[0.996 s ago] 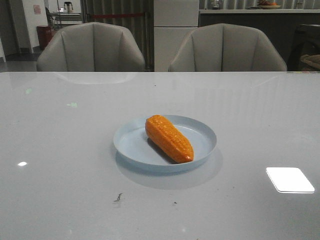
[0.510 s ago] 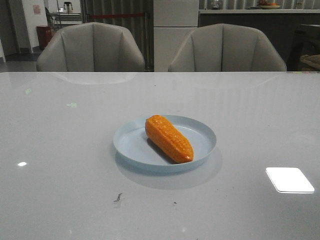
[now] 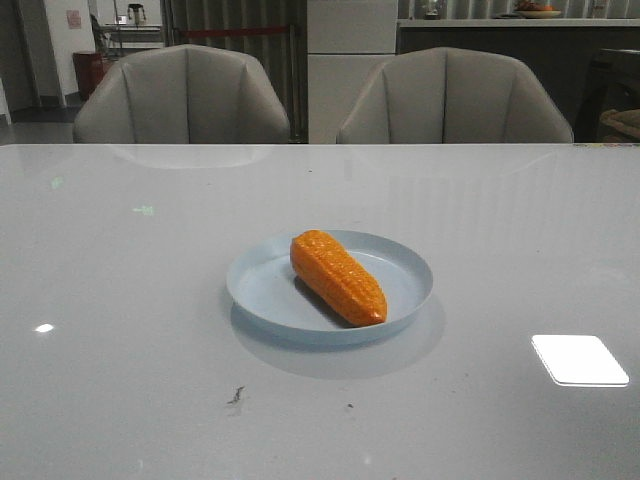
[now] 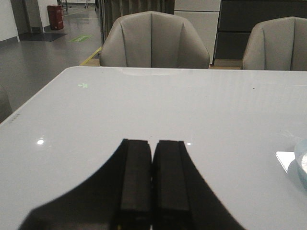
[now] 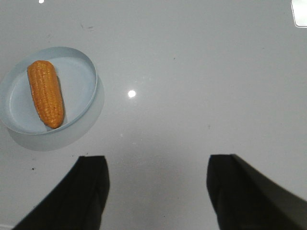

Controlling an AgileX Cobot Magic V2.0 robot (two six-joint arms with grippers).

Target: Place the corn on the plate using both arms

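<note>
The orange corn lies on the pale blue plate at the middle of the table. Both show in the right wrist view, the corn lying on the plate. My right gripper is open and empty, above bare table and apart from the plate. My left gripper is shut and empty over bare table; only a sliver of the plate's rim shows at that view's edge. Neither gripper shows in the front view.
Two grey chairs stand behind the table's far edge. A bright light reflection lies on the glossy tabletop at the front right. A small dark mark is on the table in front of the plate.
</note>
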